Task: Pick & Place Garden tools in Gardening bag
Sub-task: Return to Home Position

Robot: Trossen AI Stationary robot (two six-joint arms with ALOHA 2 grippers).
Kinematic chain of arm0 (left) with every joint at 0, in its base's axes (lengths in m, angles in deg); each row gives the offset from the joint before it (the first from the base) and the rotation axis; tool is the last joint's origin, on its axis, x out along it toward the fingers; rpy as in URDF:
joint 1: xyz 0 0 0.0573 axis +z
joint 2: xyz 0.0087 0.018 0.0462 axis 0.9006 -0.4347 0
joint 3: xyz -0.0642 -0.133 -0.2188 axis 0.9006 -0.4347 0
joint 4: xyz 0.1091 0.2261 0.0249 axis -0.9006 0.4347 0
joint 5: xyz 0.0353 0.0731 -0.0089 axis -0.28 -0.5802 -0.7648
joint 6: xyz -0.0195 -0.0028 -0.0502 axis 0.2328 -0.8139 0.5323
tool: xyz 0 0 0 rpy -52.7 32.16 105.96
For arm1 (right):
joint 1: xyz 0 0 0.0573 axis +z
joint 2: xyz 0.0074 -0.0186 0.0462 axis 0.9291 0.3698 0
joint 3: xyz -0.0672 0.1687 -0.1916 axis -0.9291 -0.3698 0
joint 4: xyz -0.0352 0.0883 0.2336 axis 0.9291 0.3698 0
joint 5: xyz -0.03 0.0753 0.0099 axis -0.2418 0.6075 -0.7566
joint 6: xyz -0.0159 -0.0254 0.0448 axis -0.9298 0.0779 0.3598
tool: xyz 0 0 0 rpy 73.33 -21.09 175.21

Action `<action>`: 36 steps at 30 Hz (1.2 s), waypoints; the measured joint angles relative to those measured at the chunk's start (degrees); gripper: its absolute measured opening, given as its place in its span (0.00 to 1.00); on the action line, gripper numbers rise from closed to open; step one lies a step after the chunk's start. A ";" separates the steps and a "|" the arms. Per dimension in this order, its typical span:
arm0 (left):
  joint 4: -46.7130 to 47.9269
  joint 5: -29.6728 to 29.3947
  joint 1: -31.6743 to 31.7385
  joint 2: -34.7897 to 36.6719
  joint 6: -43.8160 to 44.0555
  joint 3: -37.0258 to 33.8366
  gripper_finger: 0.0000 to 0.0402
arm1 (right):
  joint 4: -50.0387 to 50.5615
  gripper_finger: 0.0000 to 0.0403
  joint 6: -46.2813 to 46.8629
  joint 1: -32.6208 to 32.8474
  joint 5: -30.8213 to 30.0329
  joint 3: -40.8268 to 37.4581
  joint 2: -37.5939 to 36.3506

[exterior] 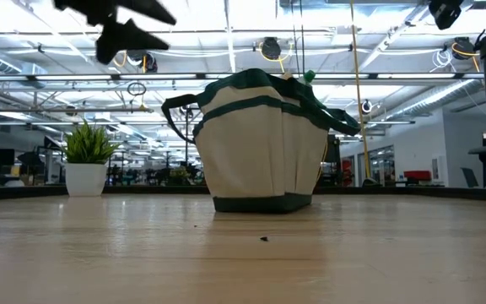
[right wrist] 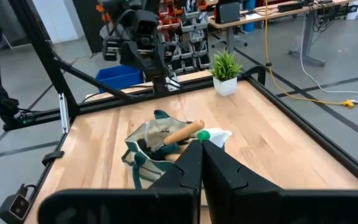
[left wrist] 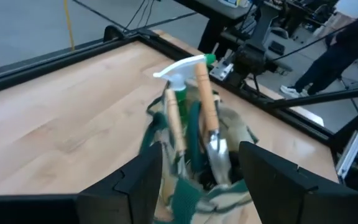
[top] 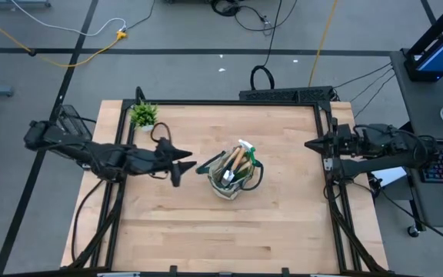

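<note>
The beige gardening bag [top: 235, 173] with dark green trim stands upright on its base near the table's middle. Wooden-handled tools [left wrist: 207, 106] and the green spray bottle [left wrist: 182, 74] with its white trigger stick up out of it. The bag also shows in the low view [exterior: 264, 143] and the right wrist view [right wrist: 157, 146]. My left gripper [top: 184, 165] is open and empty, above the table just left of the bag. My right gripper [top: 311, 144] is shut and empty, at the table's right edge.
A small green potted plant [top: 143, 116] in a white pot stands at the table's far left corner. A dark frame [top: 283, 96] rims the table. Bare wood lies on the near half of the table [top: 221, 231]. A person's legs [left wrist: 328, 56] show beyond the table.
</note>
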 joint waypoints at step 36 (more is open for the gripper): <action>-18.68 12.18 0.02 37.61 -6.28 -38.66 0.54 | -15.84 0.00 -0.64 0.02 14.73 -20.62 -14.67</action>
